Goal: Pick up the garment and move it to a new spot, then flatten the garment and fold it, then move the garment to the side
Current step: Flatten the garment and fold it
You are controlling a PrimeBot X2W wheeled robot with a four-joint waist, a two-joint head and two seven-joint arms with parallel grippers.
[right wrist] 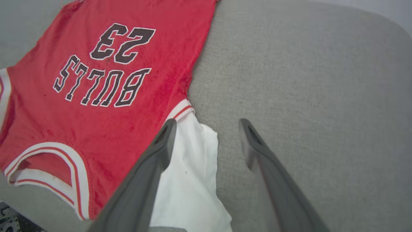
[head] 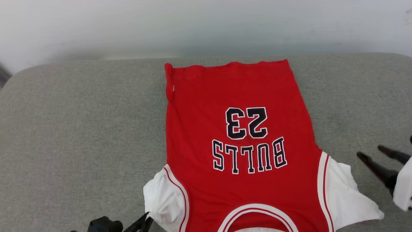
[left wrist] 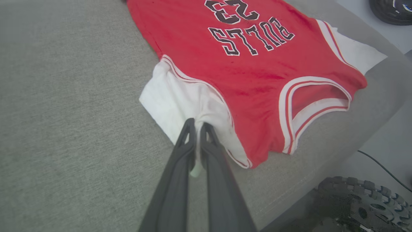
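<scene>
The garment (head: 244, 96) is a red jersey with white sleeves, striped trim and black "BULLS 23" lettering. It lies spread flat on the grey cushion, collar toward me and hem at the far side. My left gripper (head: 144, 222) is at the garment's left white sleeve (left wrist: 173, 100). In the left wrist view this gripper (left wrist: 197, 124) is shut, with a bit of the sleeve's white cloth pinched between its fingers. My right gripper (head: 369, 151) stands open just right of the right sleeve (head: 341, 190). In the right wrist view its left finger lies over that sleeve (right wrist: 193, 167), and nothing is between the fingers of the gripper (right wrist: 207, 124).
The grey cushion (head: 80, 129) stretches wide to the garment's left and right, with a pale wall (head: 206, 25) behind it. Its near edge drops to the floor, where a dark toothed wheel (left wrist: 363, 203) and a thin cable (left wrist: 383, 167) lie.
</scene>
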